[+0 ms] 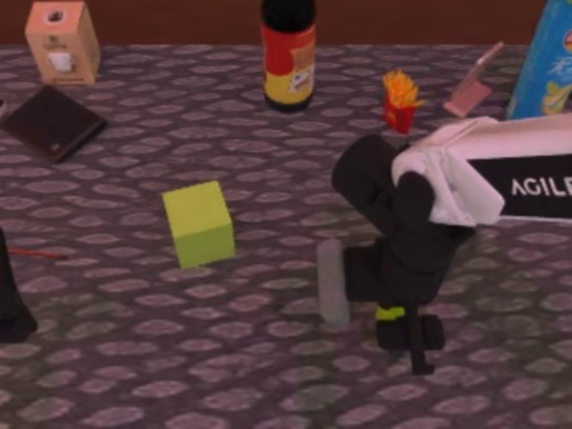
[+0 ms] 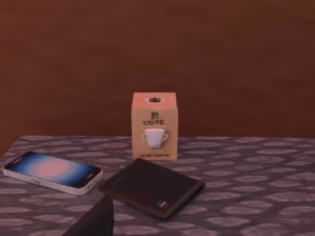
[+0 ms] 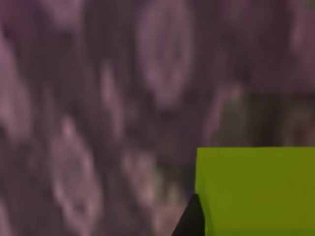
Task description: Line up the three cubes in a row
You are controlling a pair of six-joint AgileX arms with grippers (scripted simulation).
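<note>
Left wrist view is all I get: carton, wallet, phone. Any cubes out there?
Observer: Yes. The top view shows a large yellow-green cube standing alone, left of centre on the table.
Operator: Where are the arms?
Observer: The right arm reaches in from the right, with the right tool low, right of centre. The left tool is parked at the left edge.
Operator: Anything at the right tool?
Observer: A yellow-green sliver, likely the small cube. The right wrist view shows a yellow-green face close up. No pink cube shows in any view.
</note>
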